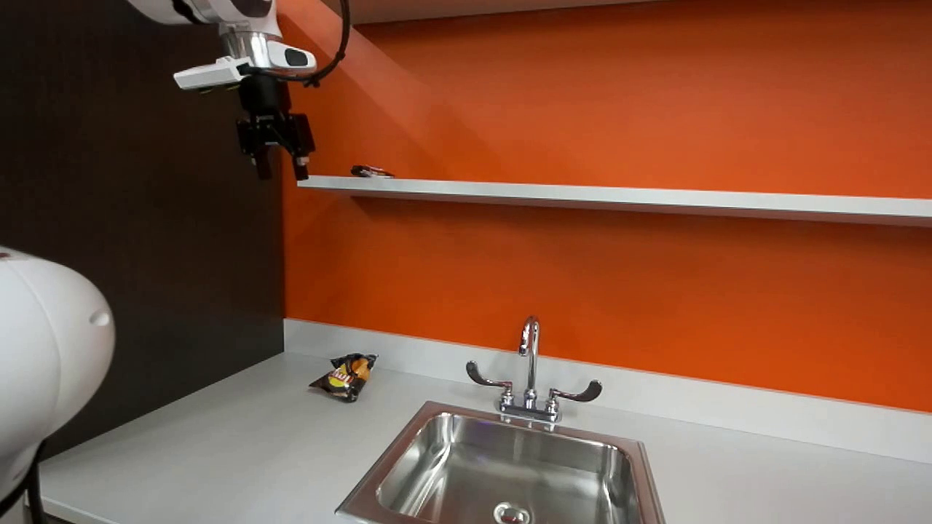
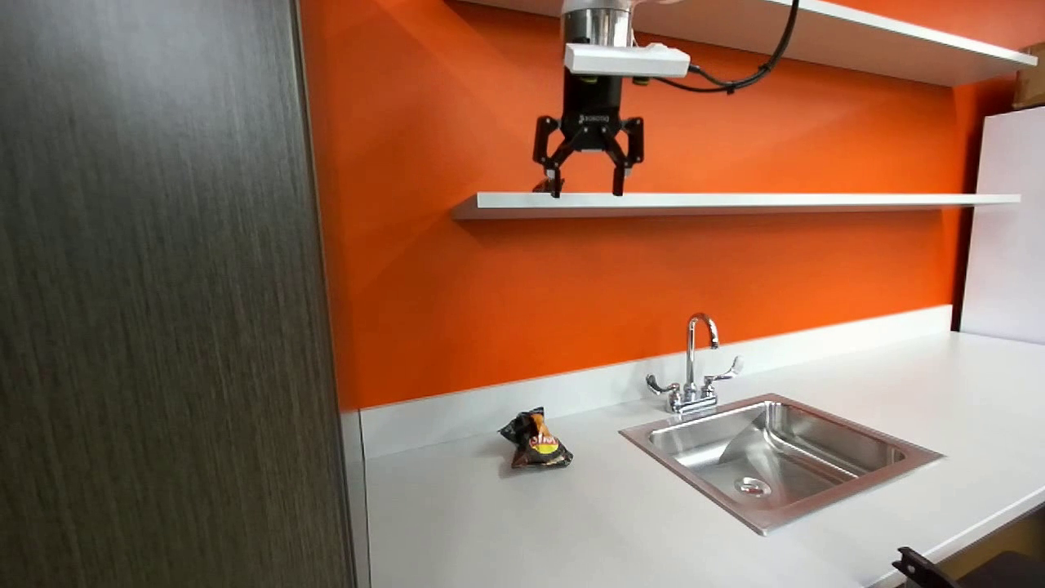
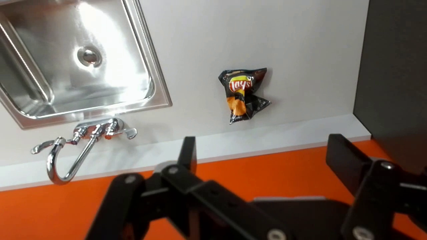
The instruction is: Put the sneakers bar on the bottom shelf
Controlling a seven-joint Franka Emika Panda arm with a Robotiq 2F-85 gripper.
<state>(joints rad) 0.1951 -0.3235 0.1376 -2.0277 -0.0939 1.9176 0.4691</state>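
A small dark wrapper (image 1: 370, 172), possibly the sneakers bar, lies on the lower shelf (image 1: 619, 195) near its left end. In an exterior view the wrapper (image 2: 540, 187) is partly hidden behind a gripper finger; its label cannot be read. The wrist view does not show it. My gripper (image 1: 282, 173) points down, with its fingertips at about shelf height by the shelf's left end. It is open and empty, its fingers wide apart in an exterior view (image 2: 587, 193) and in the wrist view (image 3: 262, 150). An upper shelf (image 2: 906, 37) runs above.
A Lay's chip bag (image 1: 346, 378) lies on the counter (image 1: 218, 451), and also shows in the wrist view (image 3: 241, 86). A faucet (image 2: 692, 367) and a metal sink (image 2: 767, 523) stand to its right. A dark panel (image 1: 182, 255) rises on the left, beside the orange wall (image 1: 655, 291).
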